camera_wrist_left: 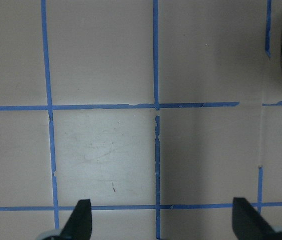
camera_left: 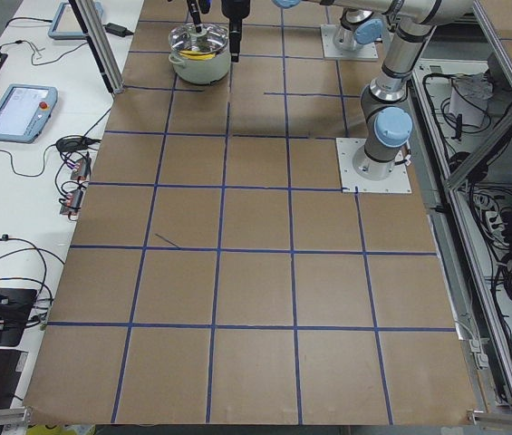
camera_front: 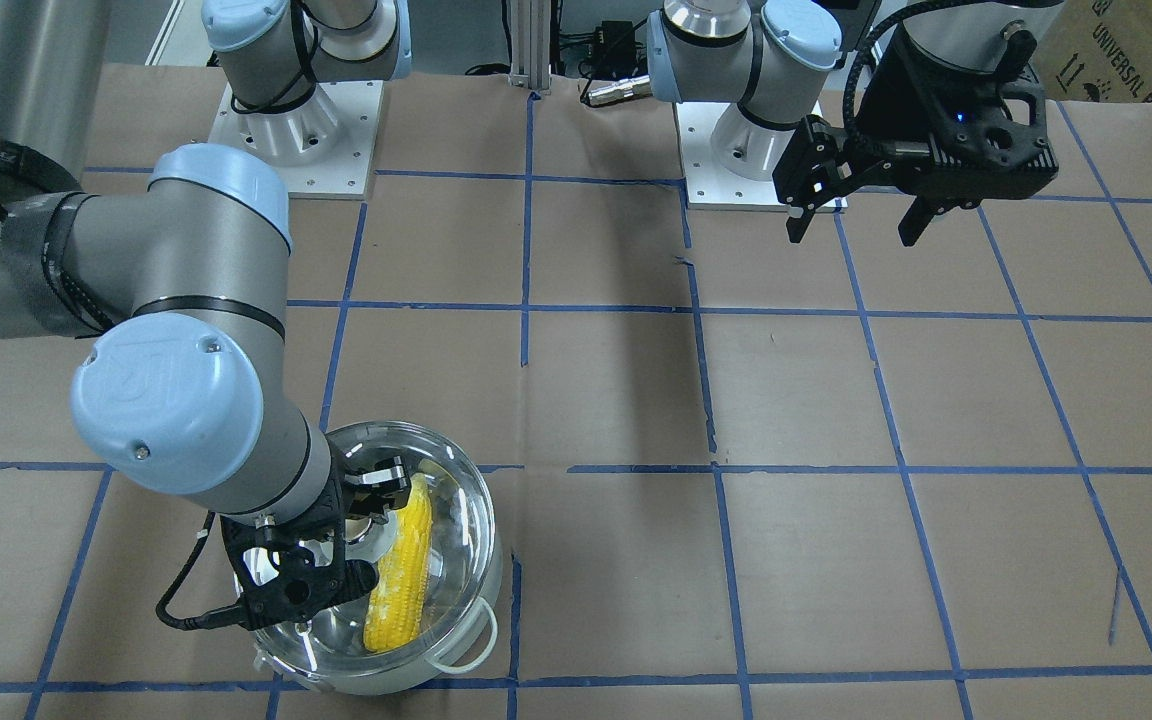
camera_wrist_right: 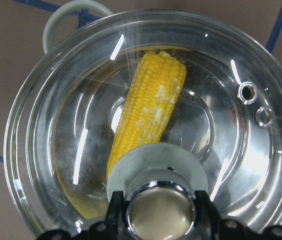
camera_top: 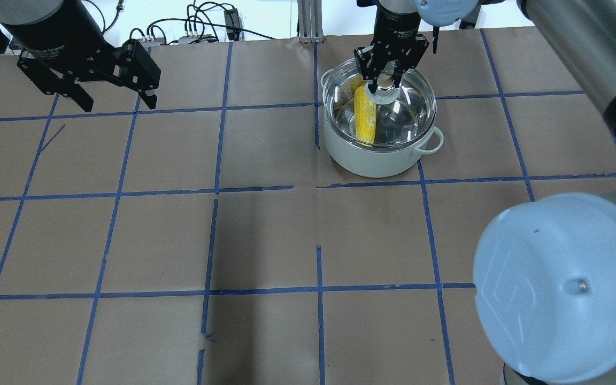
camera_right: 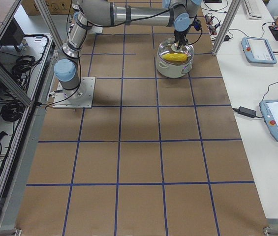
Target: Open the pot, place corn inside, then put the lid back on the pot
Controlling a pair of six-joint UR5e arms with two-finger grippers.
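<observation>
Lid [camera_top: 405,113] over pot [camera_top: 372,159] in right gripper [camera_top: 385,84]

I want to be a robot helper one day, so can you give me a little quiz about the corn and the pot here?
1. True or false: the corn lies inside the pot.
2. What is the right gripper clamped on? A) the corn B) the knob of the lid C) a pot handle
3. Fill in: the ___ gripper hangs open over the table, far from the pot.
Key: 1 true; 2 B; 3 left gripper.
</observation>
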